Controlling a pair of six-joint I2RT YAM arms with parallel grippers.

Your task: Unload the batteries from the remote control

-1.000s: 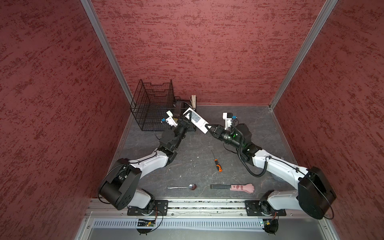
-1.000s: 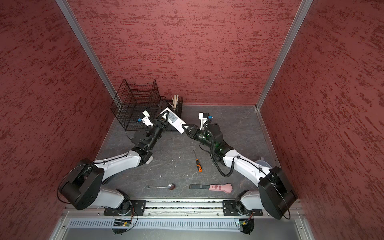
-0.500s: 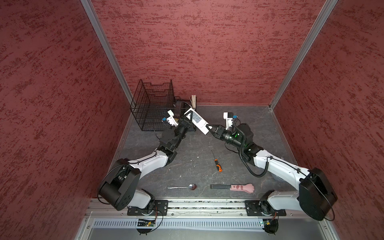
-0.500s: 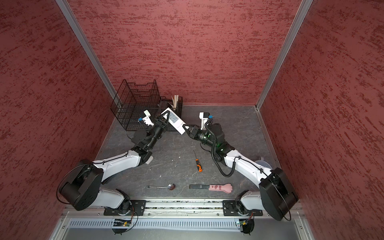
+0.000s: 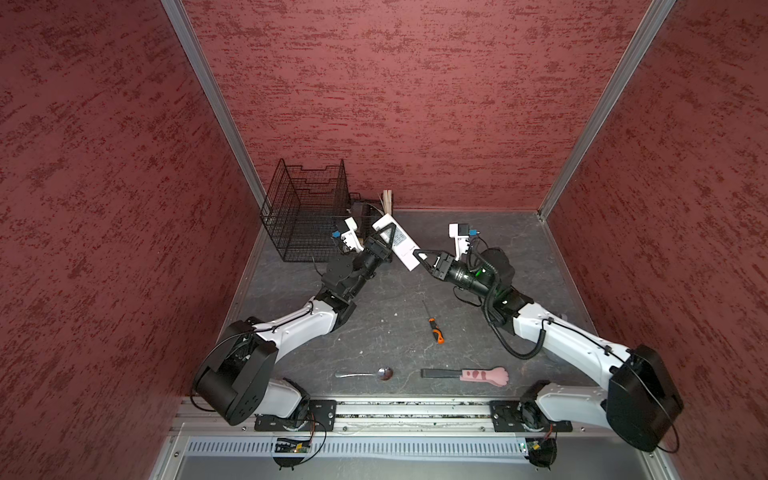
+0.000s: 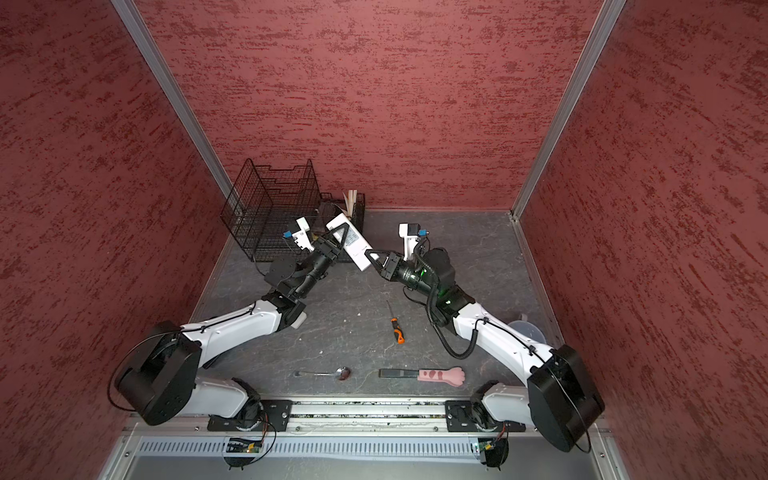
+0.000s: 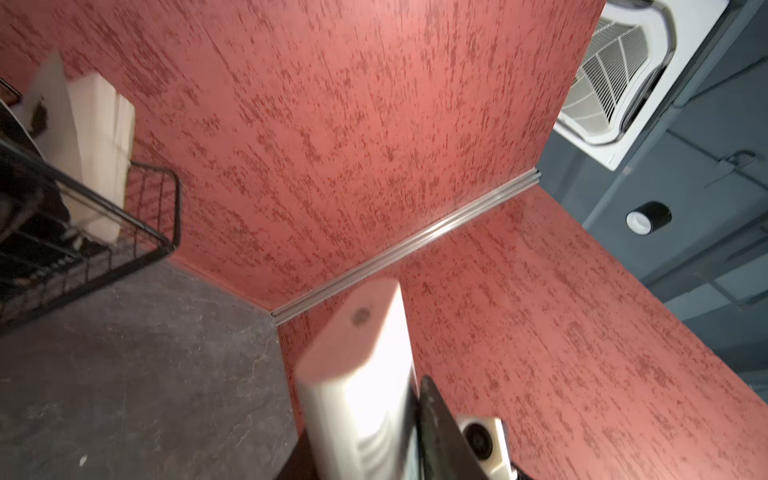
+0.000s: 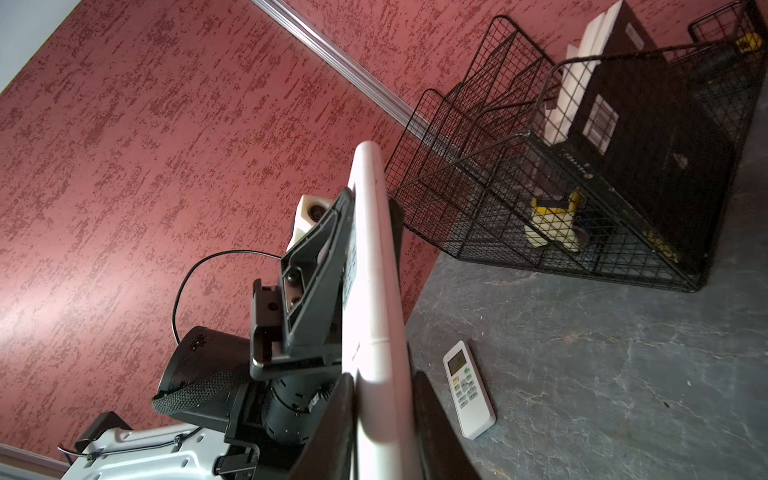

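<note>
Remote control (image 5: 405, 253) hangs tilted above the worktop (image 5: 374, 299) at mid-frame in both top views, right claw (image 5: 419, 254) clenched on its lower end and left claw (image 5: 390, 229) flanking its upper half, grip impossible to tell, likely bracing it for opening; batteries unseen, presumably inside.

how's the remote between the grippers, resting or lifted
Lifted and tilted: the remote spans from left gripper to right gripper, clear of the table.
</note>
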